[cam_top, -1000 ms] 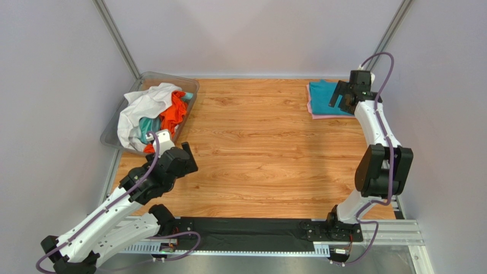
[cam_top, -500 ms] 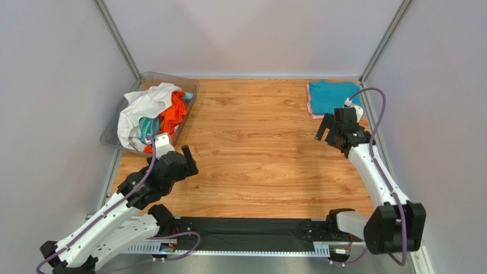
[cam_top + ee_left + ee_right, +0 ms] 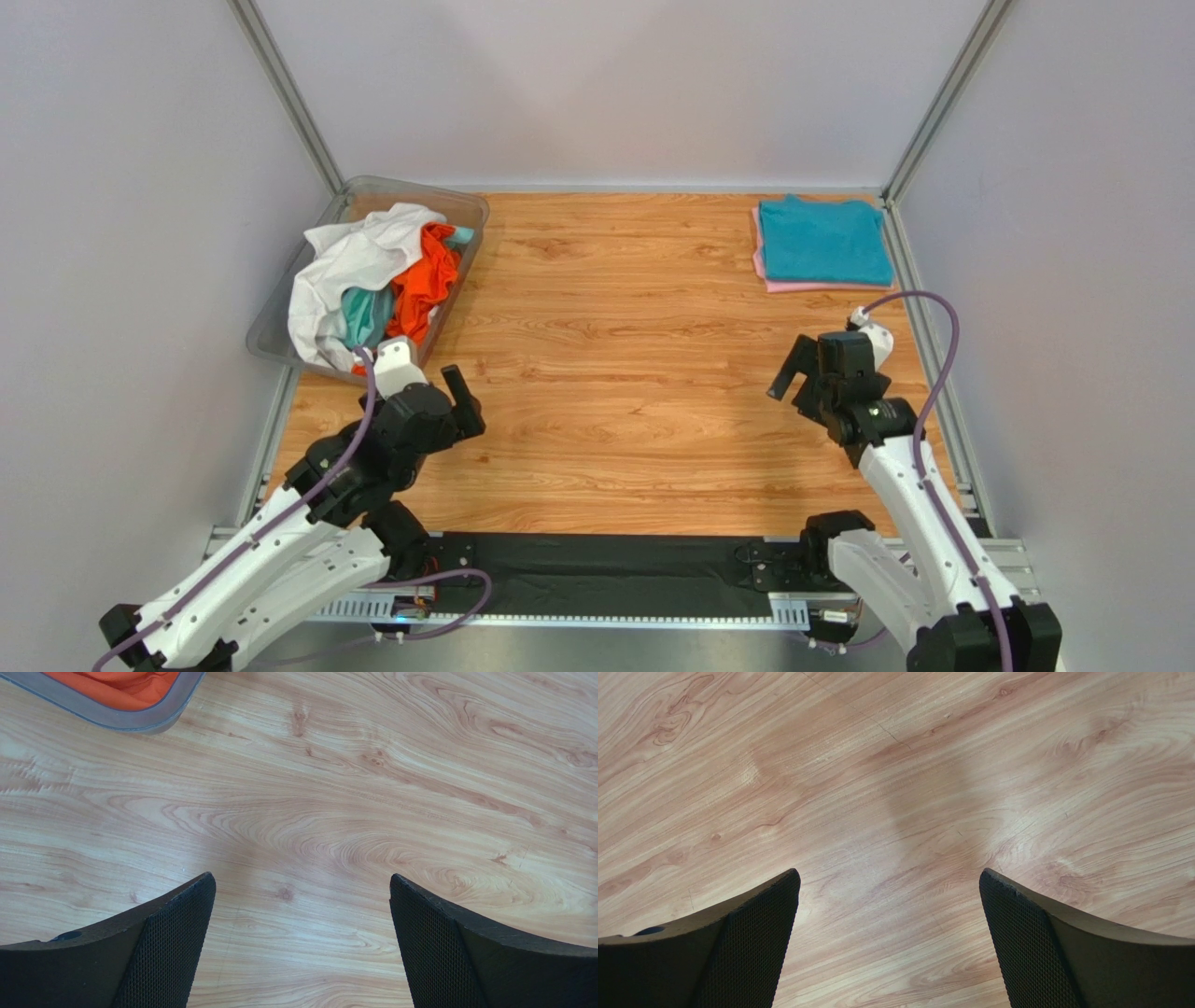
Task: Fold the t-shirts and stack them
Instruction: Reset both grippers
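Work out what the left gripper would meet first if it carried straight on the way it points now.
Most likely bare table: the open left gripper aims down at wood, with the bin corner off to one side. Depth is unclear.

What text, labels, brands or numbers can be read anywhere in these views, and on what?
None can be read.
The folded teal-blue t-shirt, the pale pink t-shirt under it, and the loose white t-shirt and orange t-shirt in the clear plastic bin: no print shows.
The wood-grain table, the left pincer and the right pincer, both open: plain, no markings.
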